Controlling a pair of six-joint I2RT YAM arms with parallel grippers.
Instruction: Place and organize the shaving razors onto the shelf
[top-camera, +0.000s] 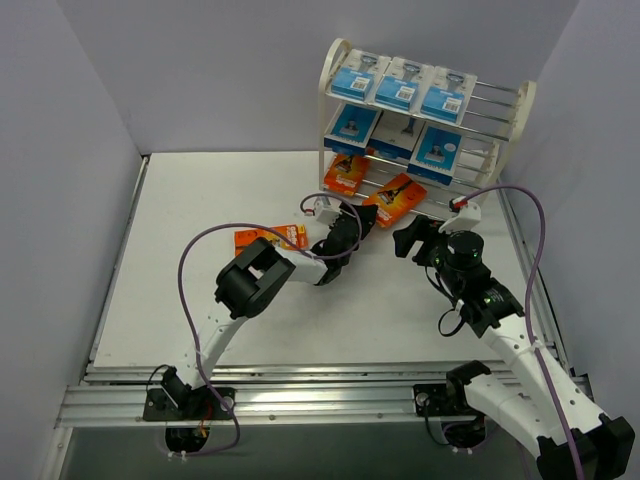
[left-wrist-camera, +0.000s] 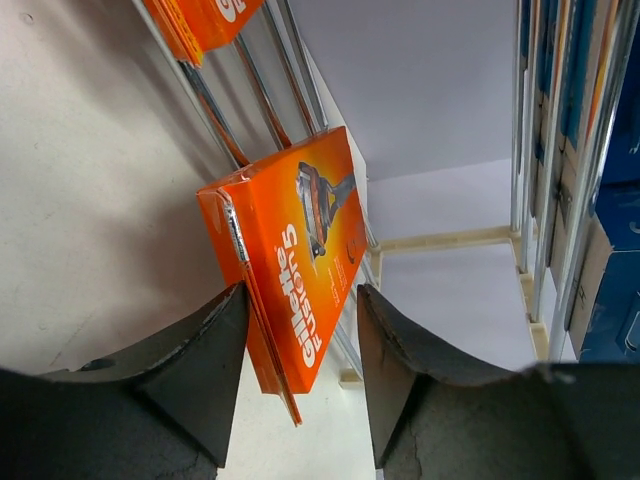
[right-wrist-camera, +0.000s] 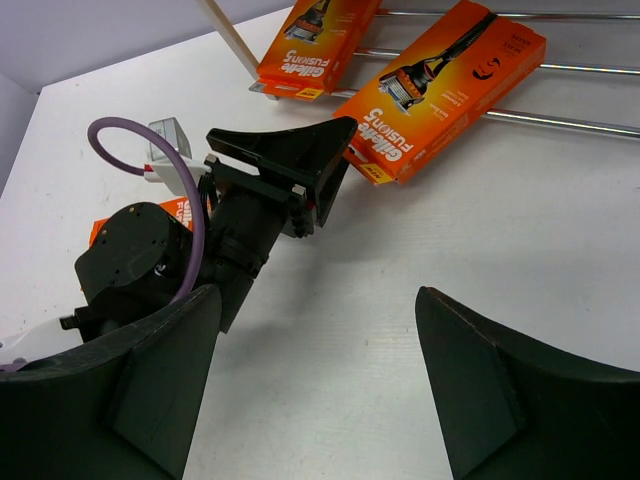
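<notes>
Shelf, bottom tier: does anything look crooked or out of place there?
Yes. The right-hand orange box lies skewed, its corner poking past the shelf front at the left gripper. A third orange box lies on the table.

The left arm (top-camera: 250, 285) hid part of the orange box (top-camera: 262, 238) on the worktop (top-camera: 380, 320); the right wrist view showed only its corner. The left wrist view cut off the upper box (left-wrist-camera: 200, 15) at the top edge and the blue packs (left-wrist-camera: 615, 300) at the right. From above, the packs' print was too small to read.
</notes>
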